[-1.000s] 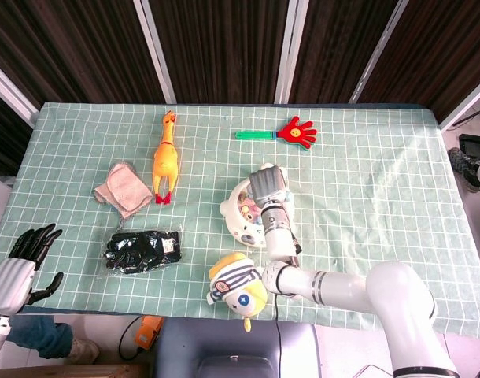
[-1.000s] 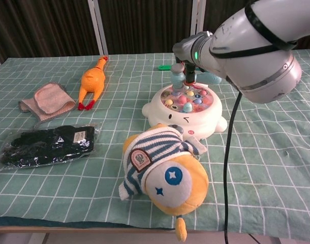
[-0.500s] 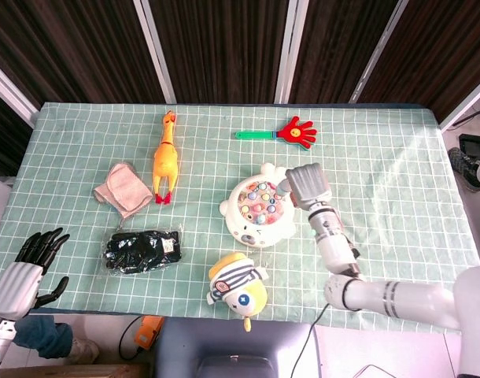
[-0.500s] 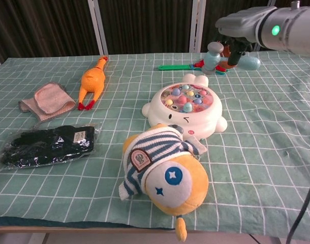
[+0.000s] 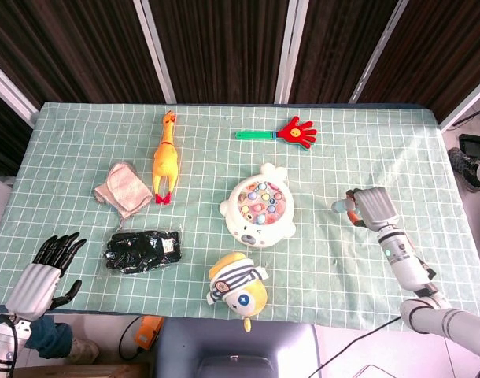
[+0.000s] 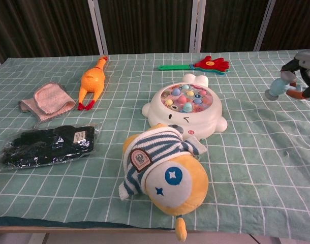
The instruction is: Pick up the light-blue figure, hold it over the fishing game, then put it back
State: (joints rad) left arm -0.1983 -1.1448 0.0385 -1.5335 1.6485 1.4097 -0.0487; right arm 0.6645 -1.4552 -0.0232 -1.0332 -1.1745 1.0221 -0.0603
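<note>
My right robot hand (image 5: 375, 206) holds the light-blue figure (image 6: 275, 90) above the right part of the surface (image 5: 83, 142), well apart from the fishing game (image 5: 259, 209); in the chest view the figure's rounded head projects leftward from my fingers (image 6: 291, 66). My left robot hand (image 5: 45, 271) hovers over the near-left corner of the surface, fingers spread, holding nothing. The fishing game sits near the centre. A striped-capped yellow plush toy (image 5: 238, 290) lies just in front of it. To the left lie black gloves in a clear bag (image 5: 143, 249), a pink cloth (image 5: 123, 190) and a rubber chicken (image 5: 165, 156). A red hand-shaped clapper (image 5: 283, 131) lies toward the far edge.
</note>
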